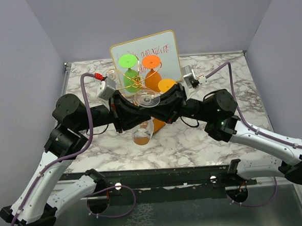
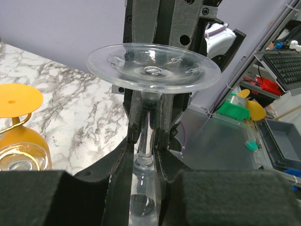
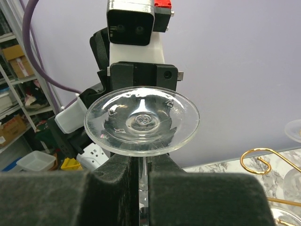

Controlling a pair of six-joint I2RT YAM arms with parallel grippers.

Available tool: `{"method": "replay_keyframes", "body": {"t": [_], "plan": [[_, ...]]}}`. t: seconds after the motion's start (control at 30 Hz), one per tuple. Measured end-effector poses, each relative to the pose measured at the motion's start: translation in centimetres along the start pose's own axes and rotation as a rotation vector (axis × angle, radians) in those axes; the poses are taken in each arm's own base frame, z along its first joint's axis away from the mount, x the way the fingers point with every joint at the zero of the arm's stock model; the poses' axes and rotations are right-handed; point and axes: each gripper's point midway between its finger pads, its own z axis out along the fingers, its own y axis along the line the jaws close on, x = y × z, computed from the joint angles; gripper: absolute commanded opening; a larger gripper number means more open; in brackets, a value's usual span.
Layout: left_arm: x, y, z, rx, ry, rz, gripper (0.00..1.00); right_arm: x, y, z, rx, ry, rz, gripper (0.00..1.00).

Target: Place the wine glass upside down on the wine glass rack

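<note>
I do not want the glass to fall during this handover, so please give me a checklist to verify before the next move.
1. Wine glass upside down, foot on top: ok.
2. Right gripper shut on the stem: ok.
3. Left gripper firm on the stem: cannot tell; its fingers flank the stem, but contact is unclear.
4. Glass apart from the gold rack: ok.
5. Free place on the rack: cannot tell; coloured glasses hang there and the arms hide much of it.
</note>
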Motion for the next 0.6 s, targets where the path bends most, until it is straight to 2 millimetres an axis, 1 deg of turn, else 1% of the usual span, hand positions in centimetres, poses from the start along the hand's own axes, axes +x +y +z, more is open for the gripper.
{"method": "replay_keyframes", "body": {"t": [0.07,0.13,0.17,0.27,0.3,0.37,0.43,0.5,0.57,0.6], "plan": [[0.4,0.0,0.0,0.01,0.008,-0.004,0.15,0.3,0.0,0.0,-0.008,0.004,0.005,0.01],[0.7,-0.1,0.1,0.021,0.016,-0.011,0.03,0.5,0.1,0.0,-0.013,0.006,0.012,0.01],[0.7,-0.1,0.1,0.027,0.016,-0.008,0.0,0.5,0.0,0.0,-0.013,0.005,0.015,0.01],[0.4,-0.4,0.1,0.037,0.005,0.012,0.0,0.4,0.1,0.0,-0.016,-0.001,0.023,0.01],[0.2,-0.5,0.0,0.039,0.001,0.017,0.0,0.3,0.1,0.0,-0.017,-0.004,0.026,0.03],[0.3,-0.5,-0.1,0.039,-0.002,0.023,0.0,0.5,0.1,-0.1,-0.018,-0.003,0.031,0.12],[0.5,-0.4,-0.2,0.031,-0.002,0.023,0.0,0.8,0.0,-0.2,-0.016,0.0,0.04,0.31],[0.8,-0.2,-0.3,0.016,-0.003,0.024,0.0,1.0,0.0,-0.3,-0.014,0.002,0.052,0.45],[1.3,0.2,-0.4,-0.008,-0.001,0.014,0.0,1.0,0.1,-0.4,-0.018,-0.006,0.054,0.5],[1.3,0.4,-0.6,-0.022,-0.007,0.016,0.0,1.1,0.1,-0.5,-0.019,-0.008,0.055,0.51]]}}
